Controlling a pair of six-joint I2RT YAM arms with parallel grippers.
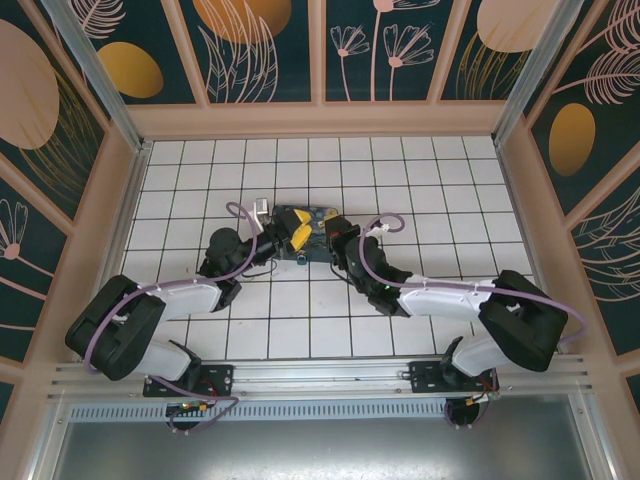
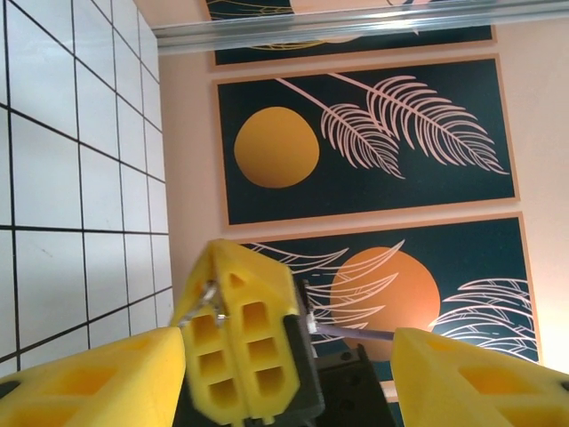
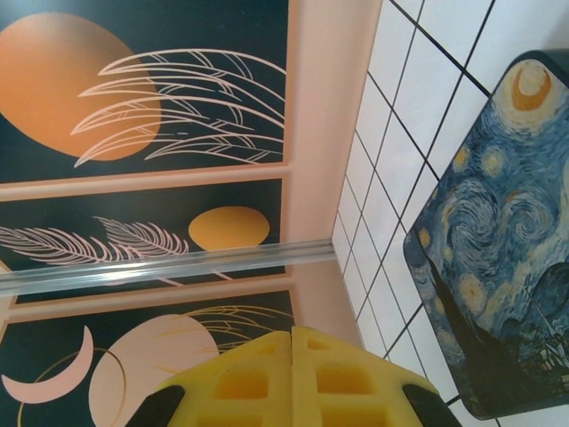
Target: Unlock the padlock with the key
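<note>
Left pincer [image 2: 289,374], spread wide and empty, faces your clamped right pincer [image 3: 292,360] nipping the likely key [image 2: 210,295]; squeezing now would catch only air.

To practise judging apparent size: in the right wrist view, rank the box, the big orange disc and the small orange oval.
1. box
2. big orange disc
3. small orange oval
The box lies nearer the camera, so its lead is in looks only.
</note>
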